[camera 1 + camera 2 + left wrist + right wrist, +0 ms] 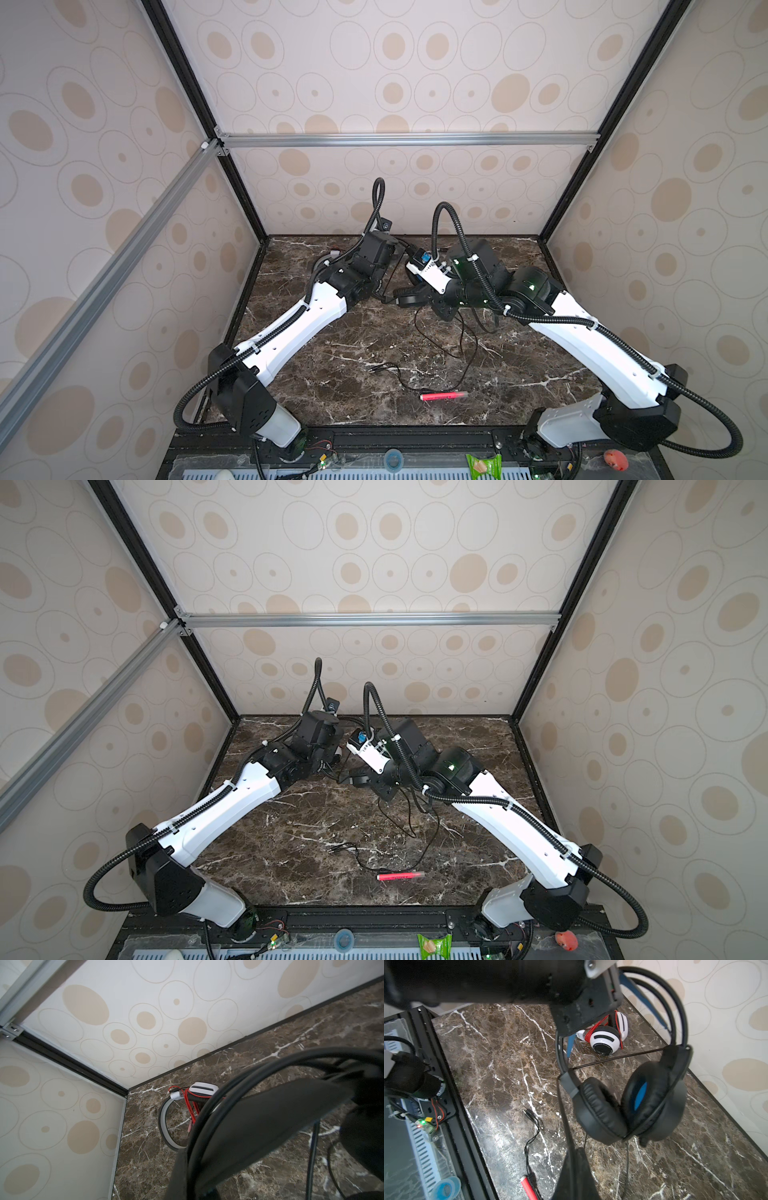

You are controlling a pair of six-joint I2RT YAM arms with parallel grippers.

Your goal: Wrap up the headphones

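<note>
Holding the black headset (pixel 633 1101) up off the counter (pixel 500 1064). My left tool (pixel 577 1020) is clenched on the top of its band, so the cups hang free and cord can pass round them. My right tool (pixel 572 1159) is clenched on the black cord (pixel 564 1118) below one cup, and that stretch runs taut up to the band. One thin strand crosses between the two sides of the band. It reads to me as a first turn, but I can't be sure. The rest of the cord lies in loose loops on the counter in both top views, with the plug end (pixel 529 1114) well toward the front.

The white headset (pixel 605 1041) lies on the counter by the rear wall (pixel 726 1022), just beyond my left tool. Its red cord (pixel 593 1028) is wound round it, so it looks finished.

In the way:
- The pink-red pen (pixel 442 395) lies touching or just beside the slack near the plug, and drawing in cord may drag it.
- Both my arms crowd the same spot, which leaves little room to swing round the cups.
</note>
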